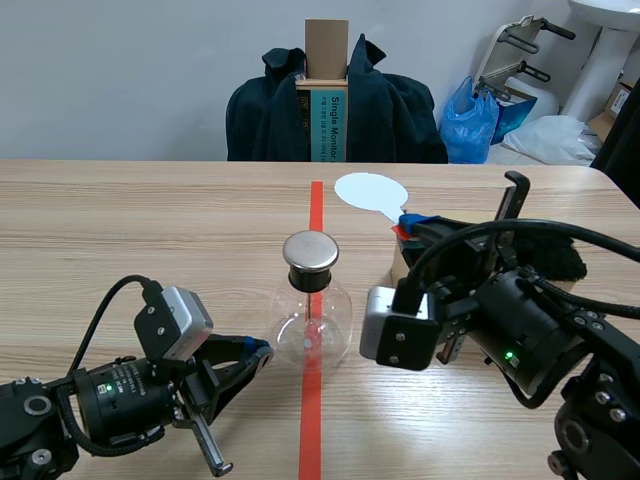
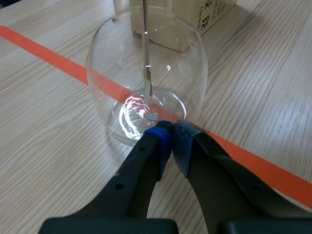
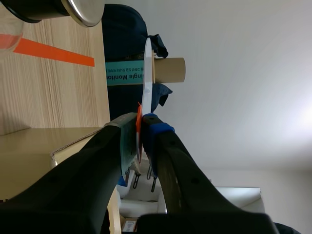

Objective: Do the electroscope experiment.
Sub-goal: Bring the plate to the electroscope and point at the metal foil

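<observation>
The electroscope, a round glass flask with a metal cap, stands on the orange-red line at mid-table. A thin rod with foil hangs inside the flask. My left gripper lies low beside it. In the left wrist view the left gripper is shut on nothing, its pads right at the foot of the glass. My right gripper, turned on its side, is shut on the red handle of a white round paddle. In the right wrist view the paddle shows edge-on between the right gripper pads, away from the cap.
A cardboard box stands behind the flask, to its right and under my right arm. A chair draped with a dark jacket sits across the table. Bags and a white stand are at the far right.
</observation>
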{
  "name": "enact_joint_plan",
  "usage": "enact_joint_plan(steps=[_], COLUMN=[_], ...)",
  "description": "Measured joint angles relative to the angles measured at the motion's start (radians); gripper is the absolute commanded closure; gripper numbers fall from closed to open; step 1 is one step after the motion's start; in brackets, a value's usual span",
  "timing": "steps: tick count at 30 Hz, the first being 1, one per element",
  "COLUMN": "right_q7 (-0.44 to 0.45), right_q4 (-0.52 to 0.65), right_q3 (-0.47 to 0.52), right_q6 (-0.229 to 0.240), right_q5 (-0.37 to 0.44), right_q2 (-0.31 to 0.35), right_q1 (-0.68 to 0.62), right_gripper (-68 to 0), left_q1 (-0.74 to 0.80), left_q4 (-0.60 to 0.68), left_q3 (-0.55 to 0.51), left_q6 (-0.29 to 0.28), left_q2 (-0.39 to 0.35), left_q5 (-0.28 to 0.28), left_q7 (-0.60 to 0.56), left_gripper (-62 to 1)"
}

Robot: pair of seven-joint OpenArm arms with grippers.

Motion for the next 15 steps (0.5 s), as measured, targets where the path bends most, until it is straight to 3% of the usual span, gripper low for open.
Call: enact_joint_plan(steps=[15], right_q7=[0.138], right_q4=[0.000], right_q3=[0.001], right_q6=[0.000], right_q5=[-0.031], right_q2=[0.014], right_q1=[-0.034], right_gripper=[-0.8], left_q1=[0.000], left_q4=[-0.004], left_q3=[0.000], left_q6=[0.000], left_q2=[0.000], left_q5=[0.000], left_q7=[-0.001], left_gripper=[-1.9])
